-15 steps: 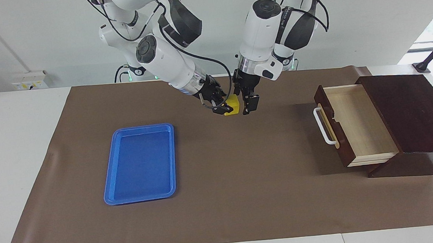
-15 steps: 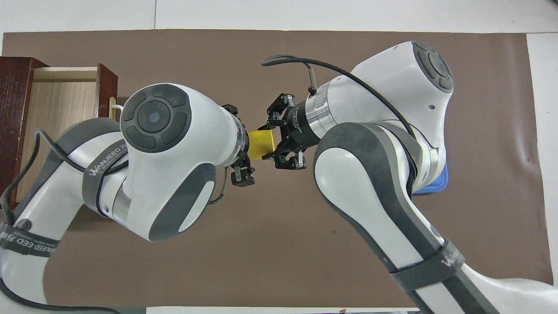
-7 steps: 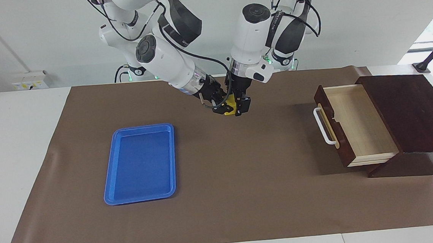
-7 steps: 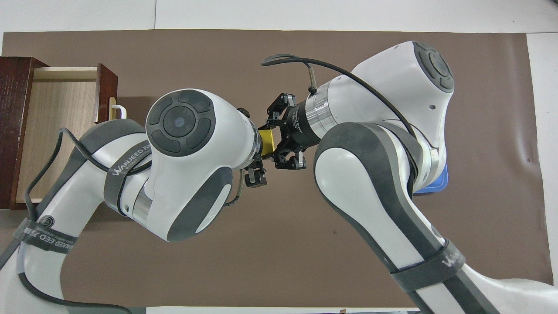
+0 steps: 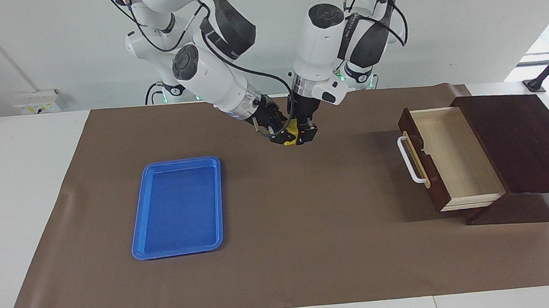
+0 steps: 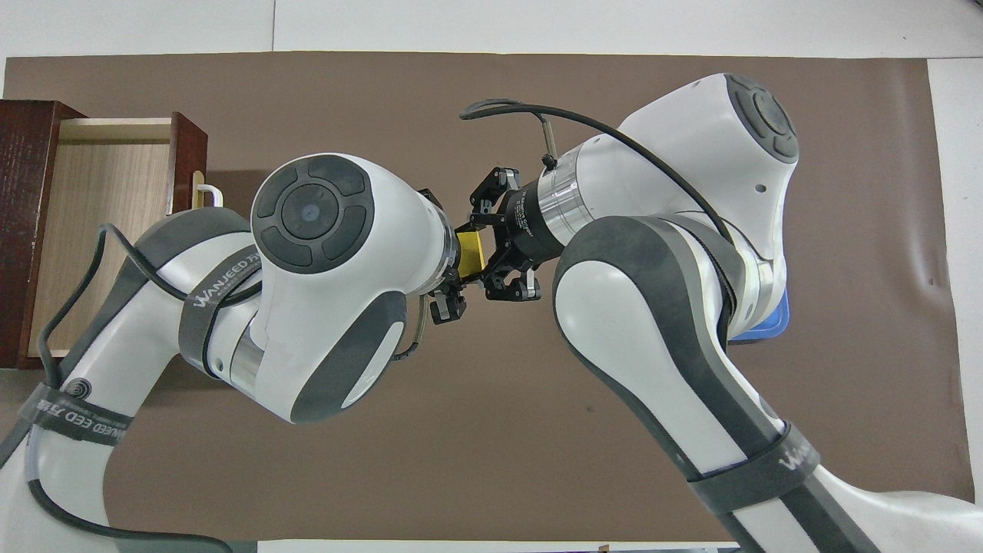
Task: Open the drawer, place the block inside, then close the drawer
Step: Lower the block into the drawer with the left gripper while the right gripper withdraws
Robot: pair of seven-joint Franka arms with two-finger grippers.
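Note:
The small yellow block (image 5: 293, 135) (image 6: 471, 250) hangs in the air over the brown mat, between the two grippers. My right gripper (image 5: 281, 135) (image 6: 485, 250) is shut on it from the blue tray's side. From the drawer's side, my left gripper (image 5: 303, 133) is also shut on it; in the overhead view its own wrist hides most of it. The dark brown drawer (image 5: 448, 156) (image 6: 100, 200) stands pulled out of its dark wooden box (image 5: 520, 141) at the left arm's end of the table. Its pale interior is bare and its white handle (image 5: 408, 161) faces the table's middle.
A flat blue tray (image 5: 179, 206) (image 6: 760, 332) lies on the brown mat (image 5: 310, 248) toward the right arm's end, holding nothing. In the overhead view the right arm covers most of it.
My left gripper moved in from the drawer's side to the block and closed on it. The right gripper kept its hold and barely moved.

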